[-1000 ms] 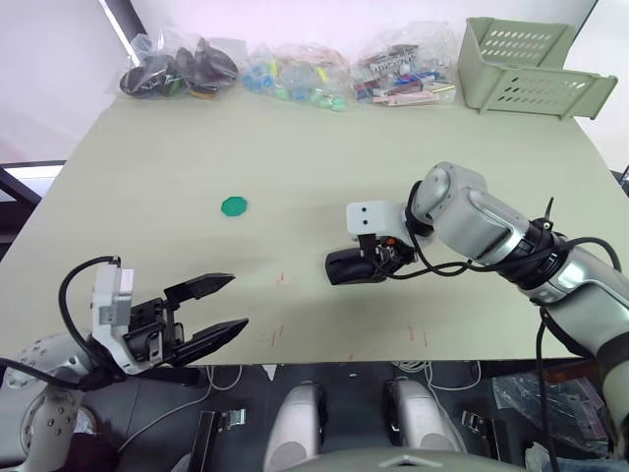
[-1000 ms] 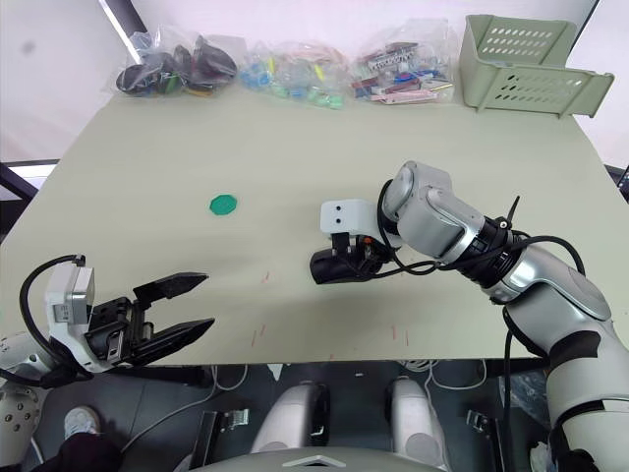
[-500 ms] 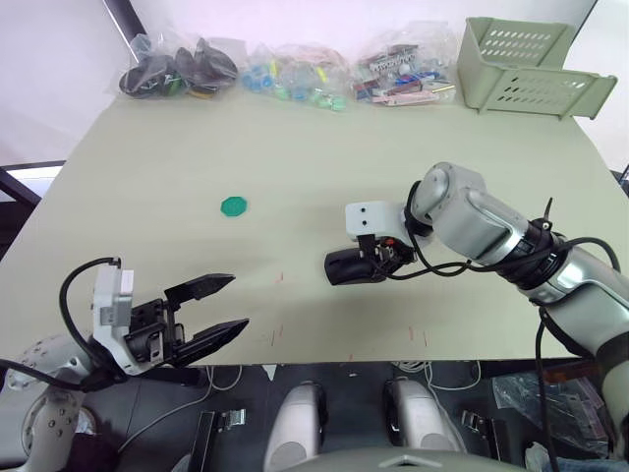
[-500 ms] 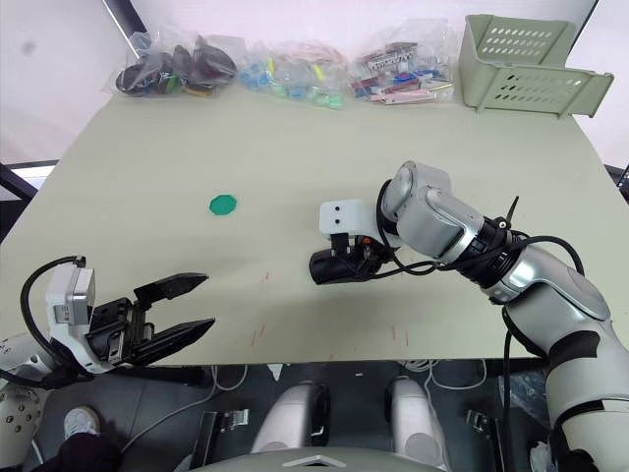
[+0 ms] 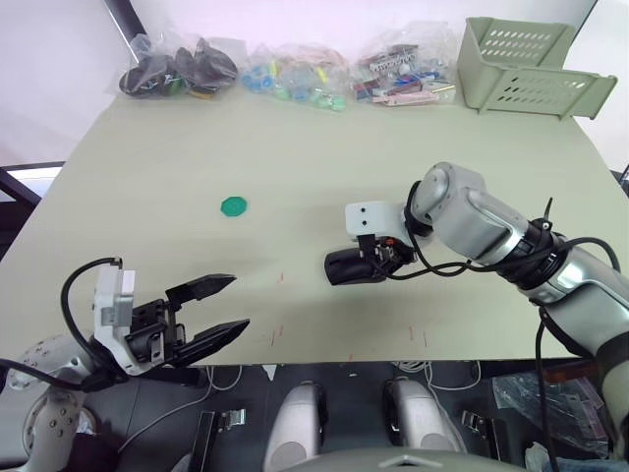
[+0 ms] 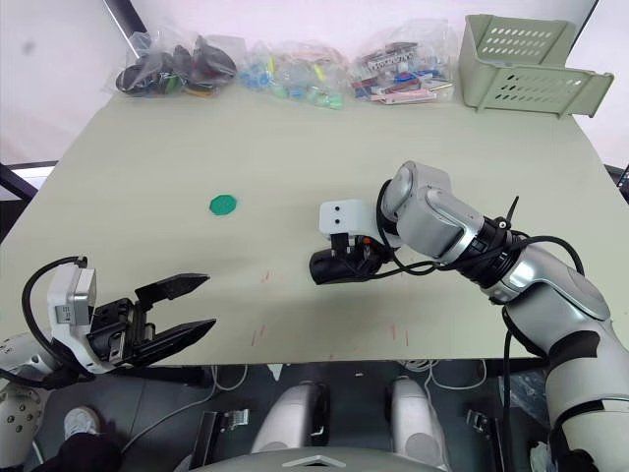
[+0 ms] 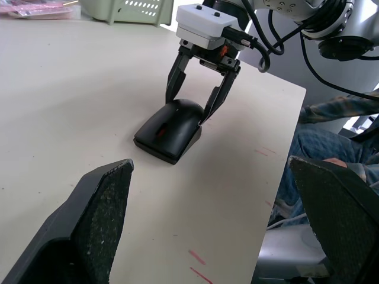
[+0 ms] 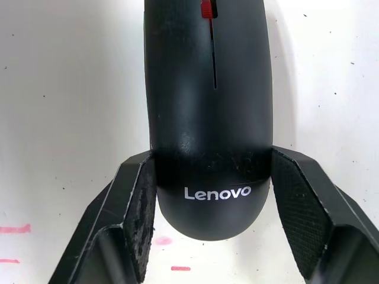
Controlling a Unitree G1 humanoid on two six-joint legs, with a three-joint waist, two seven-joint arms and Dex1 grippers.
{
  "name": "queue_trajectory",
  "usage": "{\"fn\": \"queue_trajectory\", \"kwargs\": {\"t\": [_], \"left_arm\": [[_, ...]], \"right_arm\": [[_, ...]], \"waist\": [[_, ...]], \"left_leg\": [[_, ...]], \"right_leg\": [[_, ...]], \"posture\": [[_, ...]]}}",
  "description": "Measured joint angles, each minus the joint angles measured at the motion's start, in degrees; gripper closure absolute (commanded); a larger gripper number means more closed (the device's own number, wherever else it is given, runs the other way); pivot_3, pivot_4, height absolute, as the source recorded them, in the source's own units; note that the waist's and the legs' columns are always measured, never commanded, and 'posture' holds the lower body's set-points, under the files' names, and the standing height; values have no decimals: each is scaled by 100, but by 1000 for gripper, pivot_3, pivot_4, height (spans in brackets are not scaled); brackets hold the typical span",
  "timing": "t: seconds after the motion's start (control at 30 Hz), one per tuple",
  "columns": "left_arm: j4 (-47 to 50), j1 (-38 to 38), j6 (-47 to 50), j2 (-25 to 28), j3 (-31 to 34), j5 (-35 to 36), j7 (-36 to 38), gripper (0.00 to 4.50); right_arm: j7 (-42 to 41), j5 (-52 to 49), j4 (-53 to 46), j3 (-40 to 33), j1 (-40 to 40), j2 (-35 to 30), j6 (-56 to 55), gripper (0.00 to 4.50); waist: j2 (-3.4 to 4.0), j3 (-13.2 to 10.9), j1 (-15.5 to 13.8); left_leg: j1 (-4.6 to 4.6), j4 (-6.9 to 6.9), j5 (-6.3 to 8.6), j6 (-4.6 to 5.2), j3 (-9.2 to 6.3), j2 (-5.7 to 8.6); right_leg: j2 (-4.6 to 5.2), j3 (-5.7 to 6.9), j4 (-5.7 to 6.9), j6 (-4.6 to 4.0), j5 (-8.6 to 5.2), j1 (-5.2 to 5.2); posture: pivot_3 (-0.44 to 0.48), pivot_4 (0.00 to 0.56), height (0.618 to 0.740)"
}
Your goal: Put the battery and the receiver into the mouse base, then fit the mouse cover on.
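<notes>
The mouse cover [image 8: 208,118] sits on the mouse base [image 7: 155,145], the two reading as one closed black mouse on the table [image 5: 295,167]. "Lenovo" is printed in white across the cover's rounded rear end, and a red scroll wheel [image 8: 206,7] shows in the slot at its front. The right gripper [image 8: 208,220] straddles that rear end — one finger pad on each flank, touching or very nearly touching the shell, so it grips the cover or all but does. The battery and receiver cannot be seen.

Nothing has shifted over the last second: the mouse lies in the same spot and both arms hold the same poses.

The left gripper [image 5: 209,309] hangs off the near table edge, well left of the mouse, fingers spread wide and empty. A green disc [image 5: 234,206] lies on the table left of the mouse and farther back. Beyond the mouse, along the far table edge, stand three clear bags [image 5: 295,74] — one with dark parts, one with small blue and green pieces, one with mixed reddish and white items — and to their right a pale green slotted basket [image 5: 526,64], its contents hidden.
</notes>
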State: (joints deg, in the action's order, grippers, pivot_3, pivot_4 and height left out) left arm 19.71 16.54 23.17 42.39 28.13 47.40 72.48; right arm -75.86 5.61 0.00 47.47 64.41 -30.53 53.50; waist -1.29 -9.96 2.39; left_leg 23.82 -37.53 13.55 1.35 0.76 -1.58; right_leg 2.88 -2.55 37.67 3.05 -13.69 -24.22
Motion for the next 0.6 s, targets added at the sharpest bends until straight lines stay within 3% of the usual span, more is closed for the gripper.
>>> {"fn": "queue_trajectory", "kwargs": {"t": [0.33,0.6], "left_arm": [[0,-5,0,0,-5,-1,3,0],[2,23,-14,-6,-10,0,-2,0]], "right_arm": [[29,-5,-3,-17,-10,-2,-27,33],[255,-1041,-559,-1711,-745,261,-718,33]], "waist": [[0,0,0],[-4,2,-4]], "left_leg": [[0,0,0,0,-1,0],[0,7,0,0,-1,0]], "right_leg": [[0,0,0,0,0,0],[-1,0,-3,5,2,2]], "posture": [[0,150,740],[0,150,740]]}}
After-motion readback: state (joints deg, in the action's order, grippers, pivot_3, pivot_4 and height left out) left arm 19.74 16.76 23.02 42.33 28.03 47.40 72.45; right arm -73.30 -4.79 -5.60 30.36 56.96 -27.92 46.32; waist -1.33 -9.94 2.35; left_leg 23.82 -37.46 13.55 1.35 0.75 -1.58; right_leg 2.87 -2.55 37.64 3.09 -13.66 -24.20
